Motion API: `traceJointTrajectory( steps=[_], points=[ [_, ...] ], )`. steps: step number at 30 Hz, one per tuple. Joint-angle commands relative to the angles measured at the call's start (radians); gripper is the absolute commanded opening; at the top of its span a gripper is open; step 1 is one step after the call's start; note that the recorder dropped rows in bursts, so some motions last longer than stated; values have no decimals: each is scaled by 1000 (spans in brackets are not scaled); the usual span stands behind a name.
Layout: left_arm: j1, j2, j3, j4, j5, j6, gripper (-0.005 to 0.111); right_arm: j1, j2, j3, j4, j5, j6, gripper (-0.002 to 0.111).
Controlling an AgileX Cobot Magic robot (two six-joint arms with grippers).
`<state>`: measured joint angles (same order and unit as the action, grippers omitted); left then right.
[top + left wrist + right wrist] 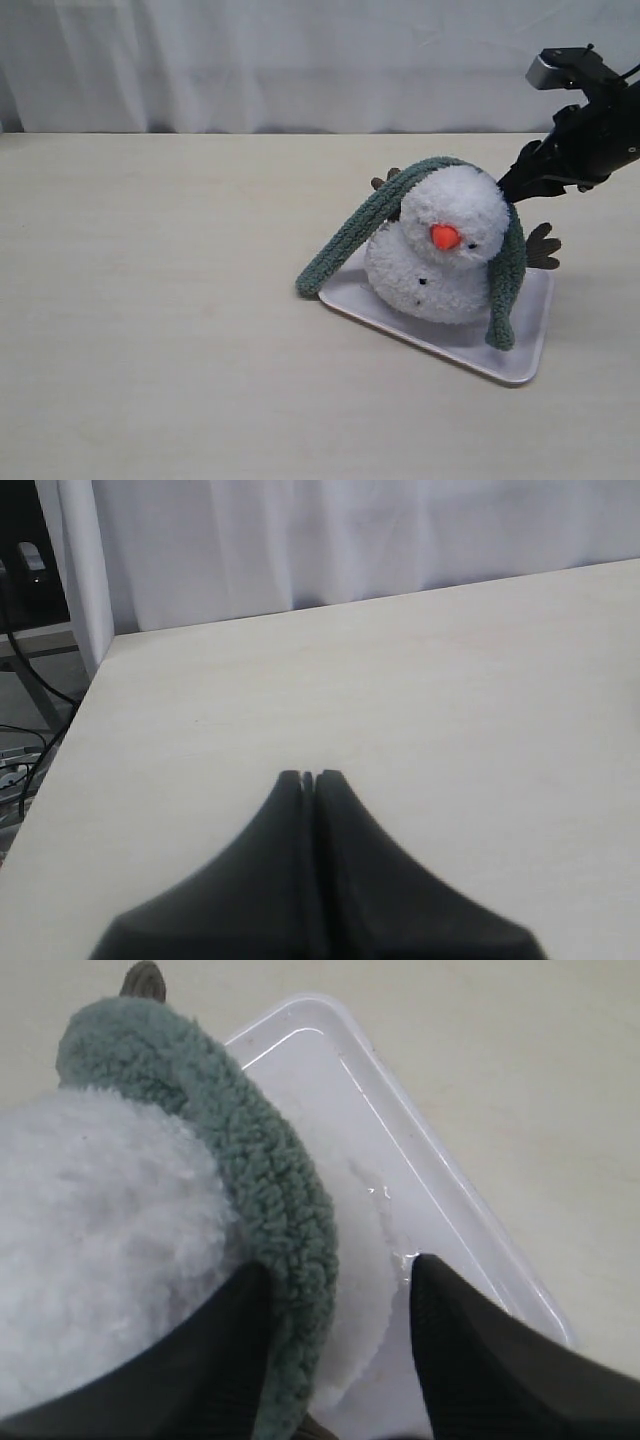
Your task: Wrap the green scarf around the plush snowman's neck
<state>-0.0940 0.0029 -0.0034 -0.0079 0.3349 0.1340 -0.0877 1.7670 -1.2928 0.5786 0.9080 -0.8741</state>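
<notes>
A plush snowman (440,270) sits on a white tray (500,355) right of the tabletop's (150,300) middle, a green scarf (350,235) draped over its head with both ends hanging down. The right pincer (338,1265), jaws wide apart, straddles the scarf behind the head, gripping nothing. The left pincer (311,776), jaws pressed together, hovers near a tabletop corner.

Counting now: I've got one snowman (440,255) centre-right of the frame, one scarf (350,235), one tray (520,355), one table (150,300). Two twig arms (543,247) on him, one orange nose (445,237). Two grippers: right gripper (507,186) upper right, left gripper (308,777) only in its wrist view. One curtain (250,60) across the top.
</notes>
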Motion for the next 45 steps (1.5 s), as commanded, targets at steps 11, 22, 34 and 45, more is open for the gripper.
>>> traceJointTrajectory(
  steps=[11, 22, 34, 45],
  points=[
    [1, -3, 3, -4, -12, -4, 0, -2, 64, 19, 7, 12, 0, 43],
    [1, -3, 3, -4, -12, -4, 0, -2, 62, 17, -50, 6, 73, 43],
    [1, -3, 3, -4, -12, -4, 0, -2, -88, 13, 9, -23, 21, 44],
    [1, -3, 3, -4, -10, -4, 0, 111, -240, 13, 160, -26, -46, 44]
  ],
)
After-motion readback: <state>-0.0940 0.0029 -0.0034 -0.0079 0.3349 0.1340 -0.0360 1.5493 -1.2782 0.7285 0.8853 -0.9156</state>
